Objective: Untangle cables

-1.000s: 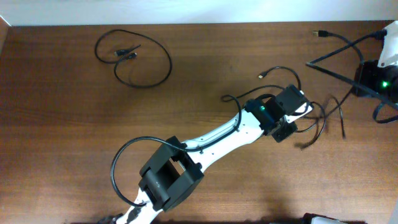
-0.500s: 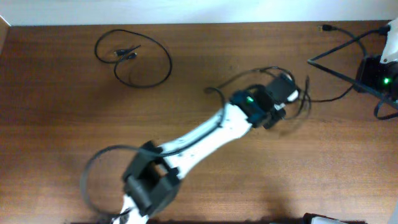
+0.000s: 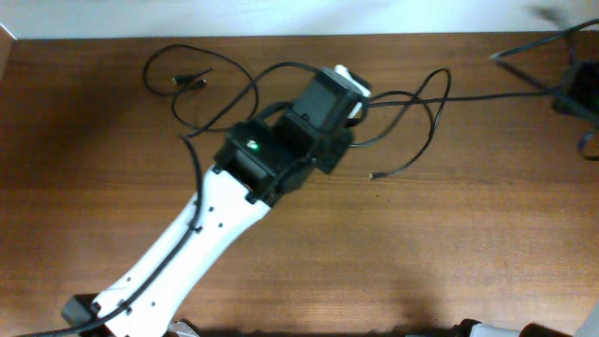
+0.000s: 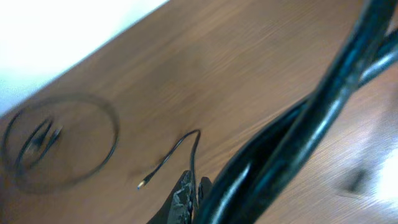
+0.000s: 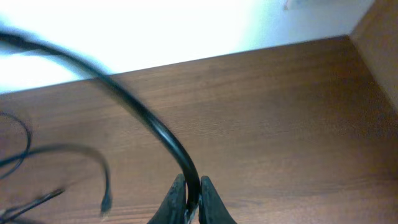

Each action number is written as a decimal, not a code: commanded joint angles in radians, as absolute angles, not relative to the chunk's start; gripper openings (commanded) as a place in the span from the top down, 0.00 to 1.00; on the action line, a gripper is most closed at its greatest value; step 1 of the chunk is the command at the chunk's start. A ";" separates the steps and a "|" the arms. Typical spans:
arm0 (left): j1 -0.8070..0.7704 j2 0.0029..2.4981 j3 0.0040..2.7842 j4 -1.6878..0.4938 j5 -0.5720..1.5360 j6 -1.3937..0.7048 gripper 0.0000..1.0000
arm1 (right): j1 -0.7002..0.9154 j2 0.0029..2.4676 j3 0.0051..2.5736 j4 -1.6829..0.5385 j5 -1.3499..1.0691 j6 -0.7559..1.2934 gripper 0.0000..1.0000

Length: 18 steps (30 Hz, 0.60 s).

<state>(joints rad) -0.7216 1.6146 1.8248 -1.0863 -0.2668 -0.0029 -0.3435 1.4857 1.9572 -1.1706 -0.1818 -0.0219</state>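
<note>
Along the table [image 3: 75, 56]'s far edge, 1 coiled cable [image 3: 190, 80] (broad wood nearer)

Overhead: right arm [image 3: 573, 89] blurred, cut off at upper-right edge. L wrist view: left gripper [image 4: 190, 198] cropped by bottom edge; coiled cable [image 4: 117, 127], far left, smeared w/ blur. R wrist view: right gripper [image 5: 191, 202] cropped too, its cable [image 5: 143, 118] exits left edge.

The table [image 3: 487, 253] is brown wood with fine, straight grain and a smooth, low-sheen finish. The cables [image 3: 256, 94] are thin black cords in a smooth, rubbery-looking sheath, faintly glossy up close; one loose end has a small metallic-looking tip [image 3: 372, 175]. The left arm [image 3: 182, 257] has a smooth, softly glossy white plastic shell, and its wrist housing [image 3: 281, 154] is matt black plastic. Its own thick cable [image 4: 298, 143] is shiny black.
</note>
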 commanded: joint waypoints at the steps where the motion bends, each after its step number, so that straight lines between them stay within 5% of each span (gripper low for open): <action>1: -0.592 1.490 1.828 -1.160 -0.458 -0.102 1.00 | -0.536 1.566 1.975 -1.143 -0.131 -0.018 0.96; 8: -0.508 1.342 1.828 -1.203 -0.480 -0.120 1.00 | -0.669 1.634 1.975 -1.123 -0.260 -0.018 0.96; 18: -0.503 1.371 1.827 -1.201 -0.444 -0.127 1.00 | -0.503 1.634 1.975 -1.161 -0.260 -0.029 0.96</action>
